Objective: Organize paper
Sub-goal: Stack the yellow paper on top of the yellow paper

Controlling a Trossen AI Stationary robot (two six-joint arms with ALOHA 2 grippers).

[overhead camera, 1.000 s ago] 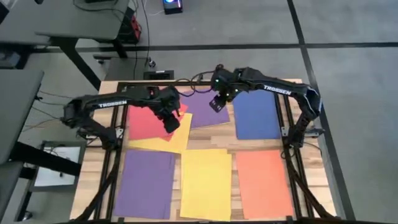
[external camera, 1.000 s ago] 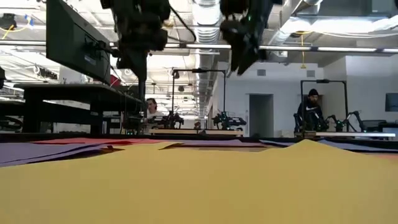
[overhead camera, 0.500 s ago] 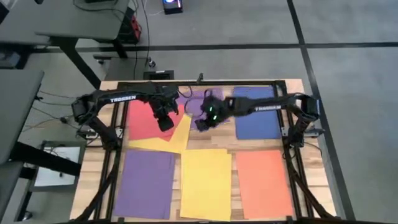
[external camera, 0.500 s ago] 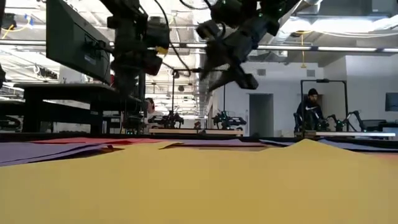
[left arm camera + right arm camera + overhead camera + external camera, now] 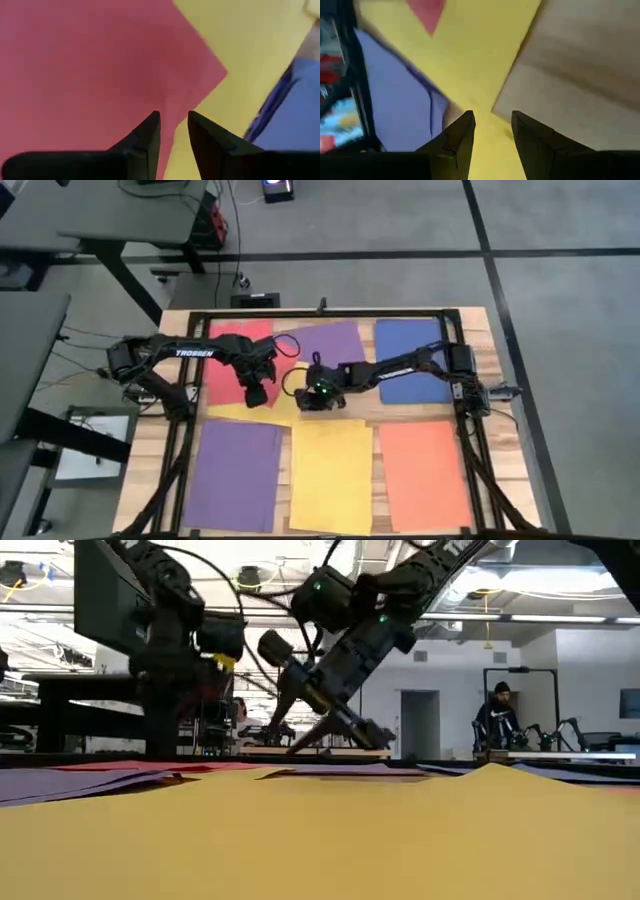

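Note:
Coloured paper sheets lie flat on the wooden table. In the far row are red point(image 5: 228, 362), purple point(image 5: 325, 343) and blue point(image 5: 410, 370). The near row holds purple point(image 5: 235, 475), yellow point(image 5: 330, 475) and orange point(image 5: 425, 470). A tilted yellow sheet point(image 5: 285, 408) lies partly under the red one. My left gripper point(image 5: 256, 396) stands low over the red sheet's near right corner point(image 5: 200, 75), fingers a little apart. My right gripper point(image 5: 312, 402) is open, slanting down over the tilted yellow sheet's right edge point(image 5: 520, 55). My left gripper points down at the red sheet's corner; I cannot tell whether its fingertips point(image 5: 150, 125) touch the paper. My right gripper slants down from the table's right toward the yellow sheet's edge; I cannot tell whether its fingertips point(image 5: 378, 736) touch the paper either.
A black frame point(image 5: 320, 313) runs around the table, with rails along both sides. Bare wood point(image 5: 580, 80) shows between the sheets right of the tilted yellow one. Beyond the table stand benches, and a person point(image 5: 497, 720) stands in the room.
My right gripper has swung from above the far purple sheet toward the table's left and near edge, and down, tipping to a slant over the tilted yellow sheet. My left gripper has moved a little toward the near edge and down over the red sheet's corner.

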